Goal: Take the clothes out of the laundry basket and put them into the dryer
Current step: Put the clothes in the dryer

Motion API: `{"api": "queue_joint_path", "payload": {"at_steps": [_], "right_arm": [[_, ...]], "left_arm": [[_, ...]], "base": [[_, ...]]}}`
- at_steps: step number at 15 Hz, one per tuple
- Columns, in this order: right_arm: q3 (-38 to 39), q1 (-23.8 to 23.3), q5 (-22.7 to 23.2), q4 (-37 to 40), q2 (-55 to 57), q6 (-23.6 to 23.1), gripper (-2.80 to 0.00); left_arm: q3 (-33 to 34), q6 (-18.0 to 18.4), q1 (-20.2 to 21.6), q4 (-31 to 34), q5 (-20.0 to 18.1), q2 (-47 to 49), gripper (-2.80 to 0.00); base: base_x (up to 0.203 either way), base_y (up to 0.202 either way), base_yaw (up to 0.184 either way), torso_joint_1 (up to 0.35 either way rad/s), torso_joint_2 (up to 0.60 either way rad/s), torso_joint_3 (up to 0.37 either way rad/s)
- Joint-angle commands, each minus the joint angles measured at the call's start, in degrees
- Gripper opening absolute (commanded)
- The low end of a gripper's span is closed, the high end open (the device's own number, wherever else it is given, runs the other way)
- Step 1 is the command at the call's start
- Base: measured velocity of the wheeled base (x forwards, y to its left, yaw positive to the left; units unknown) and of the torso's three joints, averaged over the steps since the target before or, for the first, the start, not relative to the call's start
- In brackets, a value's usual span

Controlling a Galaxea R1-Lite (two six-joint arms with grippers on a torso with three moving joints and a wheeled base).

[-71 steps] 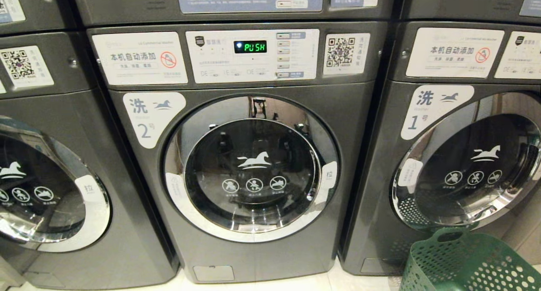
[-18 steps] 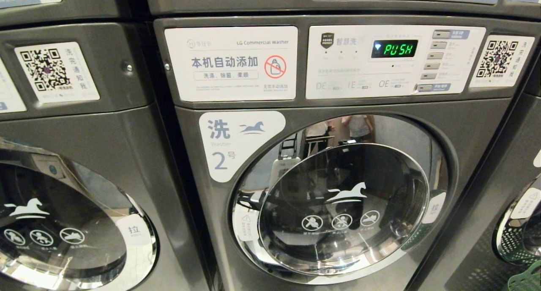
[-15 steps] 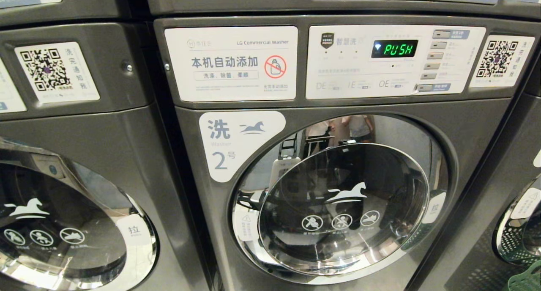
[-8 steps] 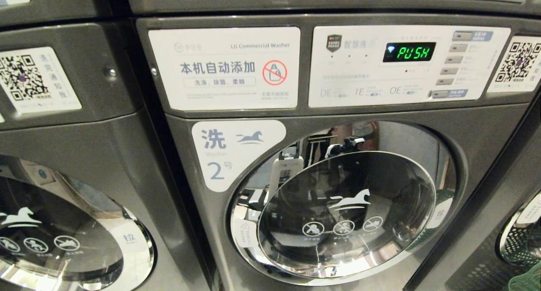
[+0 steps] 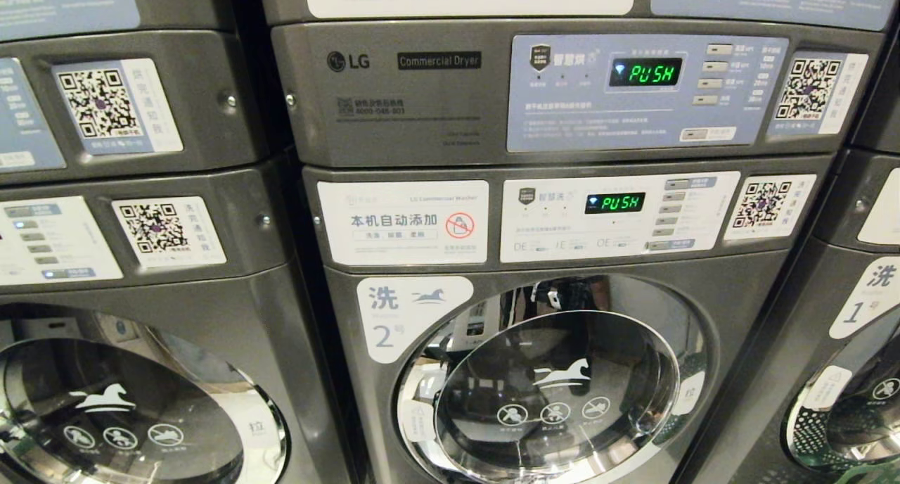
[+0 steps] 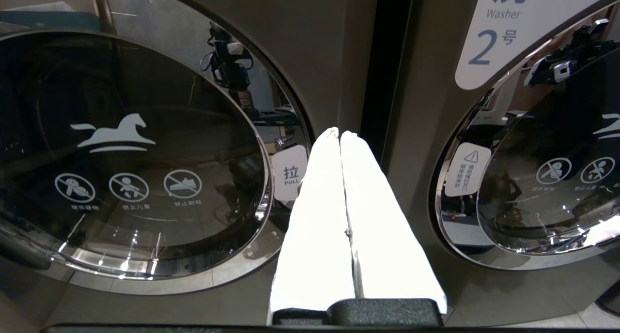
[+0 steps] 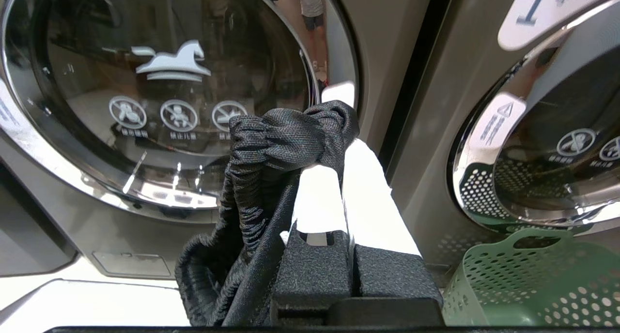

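Dryer (image 5: 562, 90) at upper centre of the head view, stacked over washer 2 (image 5: 520, 371).
Green laundry basket (image 7: 528, 280) lower right; limp black garment (image 7: 271, 178), light and soft, hangs pinched at its bunched elastic edge in right gripper (image 7: 334, 178) jaws; left gripper (image 6: 340, 135) jaws pressed together, empty.

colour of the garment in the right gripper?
Black garment, ribbed texture, clamped in the right gripper; clearest in the right wrist view.

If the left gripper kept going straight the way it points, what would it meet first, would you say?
Probably the grey front panel between the two washer doors. The left gripper, shut and empty, points at that strip beside the pull tab, though depth is unclear.
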Motion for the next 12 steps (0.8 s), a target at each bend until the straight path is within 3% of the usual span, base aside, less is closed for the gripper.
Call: {"api": "queue_joint_path", "payload": {"at_steps": [1,12], "right_arm": [[0.0,0.0,0.0,0.0,0.0,-0.1,-2.8],[0.1,0.0,0.0,-0.4,0.0,0.1,-2.8]], "left_arm": [[0.0,0.0,0.0,0.0,0.0,0.0,-2.8],[0.0,0.0,0.0,0.0,0.0,0.0,-2.8]], "base": [[0.0,0.0,0.0,0.33,-0.48,-0.233],[0.0,0.0,0.0,0.284,-0.5,-0.256]]}}
